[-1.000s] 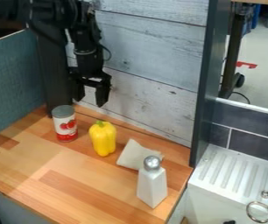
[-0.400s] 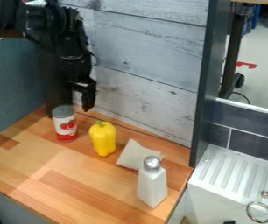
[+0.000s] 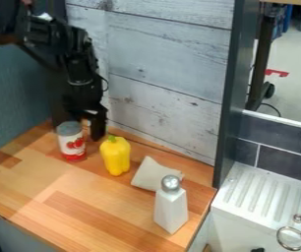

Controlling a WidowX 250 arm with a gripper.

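- Camera view, far left: the can (image 3: 72,142) stands near the back of the wooden counter (image 3: 81,197), and we judge that closing on it is the step in hand. We want its body, not its rim, between the fingers.
- At the can's back and right: the gripper (image 3: 81,125) hangs with its fingers well spread, and we see nothing gripped. One finger (image 3: 97,129) points down on the can's right; the other is hard to make out against the dark post (image 3: 60,106), so we cannot tell whether it touches the can. We should centre the can and bring both tips lower before squeezing, evenly, lest it tip or skid.
- Just right of that finger: the yellow pepper (image 3: 115,156) leaves little room, so we should lower straight and avoid swinging right.
- Farther right: the cloth (image 3: 154,173) and the white bottle (image 3: 171,209) are out of the way; a straight lift would spare both.
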